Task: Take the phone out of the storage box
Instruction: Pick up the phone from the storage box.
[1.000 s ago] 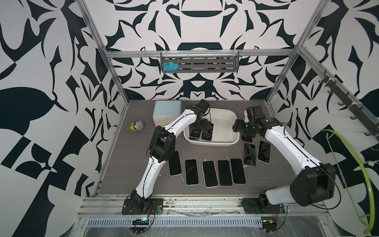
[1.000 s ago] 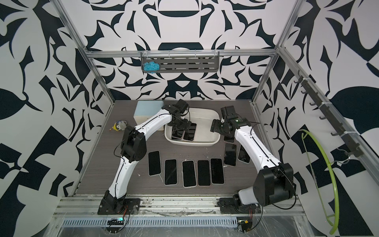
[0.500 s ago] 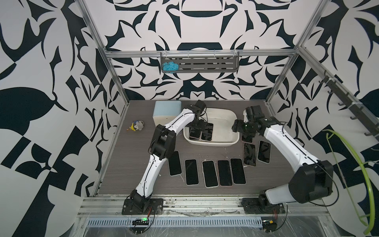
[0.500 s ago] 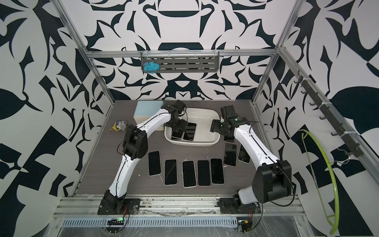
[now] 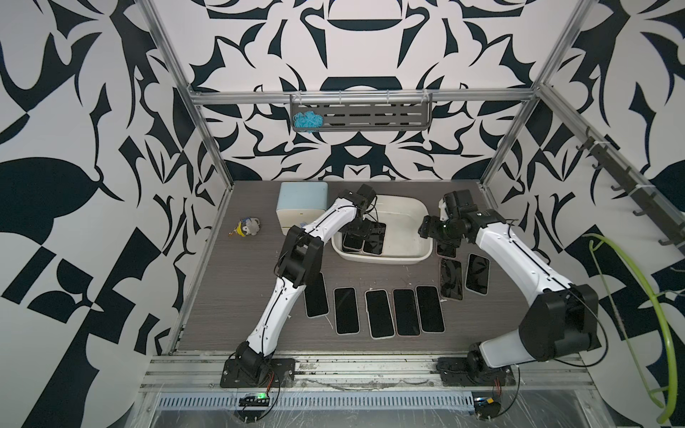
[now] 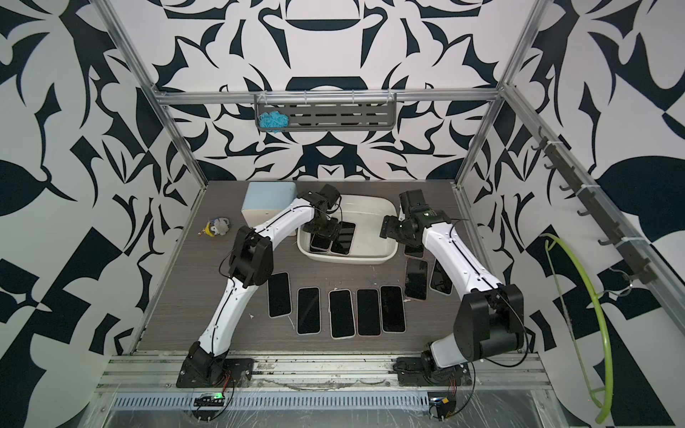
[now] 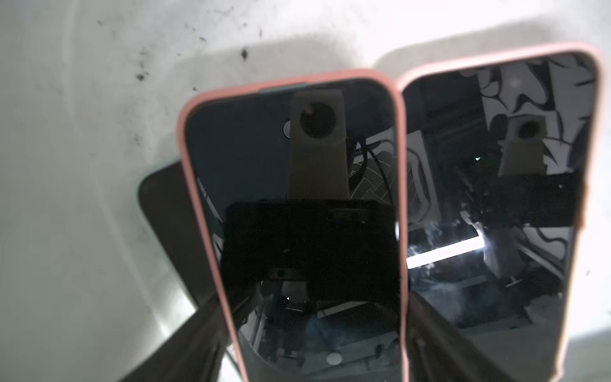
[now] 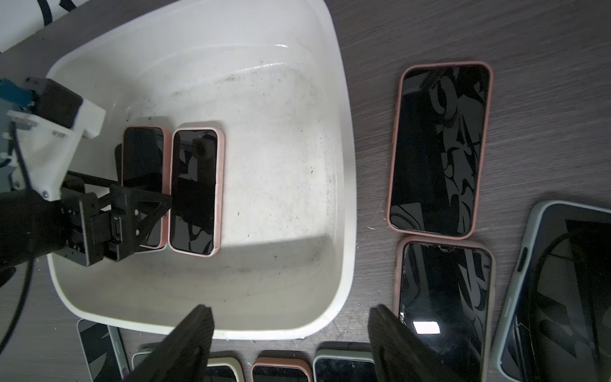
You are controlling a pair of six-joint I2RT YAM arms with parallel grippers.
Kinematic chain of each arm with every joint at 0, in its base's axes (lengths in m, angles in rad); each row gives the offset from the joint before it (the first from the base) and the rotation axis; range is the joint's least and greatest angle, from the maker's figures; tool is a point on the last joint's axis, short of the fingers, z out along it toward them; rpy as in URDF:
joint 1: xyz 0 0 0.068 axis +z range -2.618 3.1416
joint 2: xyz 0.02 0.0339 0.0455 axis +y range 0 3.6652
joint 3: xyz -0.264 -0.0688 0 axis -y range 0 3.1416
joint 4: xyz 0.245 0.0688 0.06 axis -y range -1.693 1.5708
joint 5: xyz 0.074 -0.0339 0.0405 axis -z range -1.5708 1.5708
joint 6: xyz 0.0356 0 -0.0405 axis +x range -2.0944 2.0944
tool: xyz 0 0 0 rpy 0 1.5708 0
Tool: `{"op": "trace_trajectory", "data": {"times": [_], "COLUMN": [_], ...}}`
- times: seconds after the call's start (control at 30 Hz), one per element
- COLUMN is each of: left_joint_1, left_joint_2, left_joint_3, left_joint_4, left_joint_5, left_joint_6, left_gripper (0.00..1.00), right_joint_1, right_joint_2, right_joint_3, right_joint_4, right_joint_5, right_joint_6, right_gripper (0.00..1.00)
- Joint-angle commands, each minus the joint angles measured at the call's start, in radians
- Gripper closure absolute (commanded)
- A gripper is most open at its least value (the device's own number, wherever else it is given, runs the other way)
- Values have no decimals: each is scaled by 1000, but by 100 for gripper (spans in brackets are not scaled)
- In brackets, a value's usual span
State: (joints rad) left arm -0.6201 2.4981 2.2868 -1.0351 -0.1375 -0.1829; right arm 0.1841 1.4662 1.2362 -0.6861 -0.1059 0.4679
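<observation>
The storage box [image 5: 393,261] [image 6: 356,261] [image 8: 344,165] is a cream tub at the back of the table. Two pink-cased phones lie side by side on its floor, with a dark phone [image 7: 158,205] partly under them. My left gripper [image 5: 357,229] [image 6: 326,229] [image 7: 312,330] reaches down into the tub. It is shut on the phone [image 7: 297,158] [image 8: 143,152], one finger [image 7: 205,330] against each long side. The second pink phone [image 7: 496,165] [image 8: 195,191] lies just beside it. My right gripper [image 5: 426,228] [image 8: 291,309] hangs open and empty at the tub's right rim.
Several phones [image 5: 378,313] lie in a row on the table in front of the tub. More phones [image 5: 463,274] lie under the right arm. A blue-topped cube drawer unit [image 5: 302,205] stands left of the tub. A small toy [image 5: 248,228] lies further left.
My left gripper shifted slightly left and lower inside the tub, and its jaws narrowed onto the phone. The right arm barely moved.
</observation>
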Motion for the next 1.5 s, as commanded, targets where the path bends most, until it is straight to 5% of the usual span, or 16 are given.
{"op": "trace_trajectory", "data": {"times": [0.0,0.73,1.47], "left_joint_1": [0,-13,6], "left_joint_2": [39,-289,-1169], "left_joint_3": [14,-63,-1064], "left_joint_4": [-58,57,143], "left_joint_5": [-11,126,-38], "left_joint_6": [7,-72,-219], "left_gripper": [25,29,27], "right_joint_1": [-12,-9,222], "right_joint_2": [-47,-66,4], "right_joint_3": [-8,-43,75], "right_joint_4": [13,47,73], "right_joint_5": [-9,-57,-8], "right_joint_6": [-5,54,130], "right_gripper": [21,21,21]}}
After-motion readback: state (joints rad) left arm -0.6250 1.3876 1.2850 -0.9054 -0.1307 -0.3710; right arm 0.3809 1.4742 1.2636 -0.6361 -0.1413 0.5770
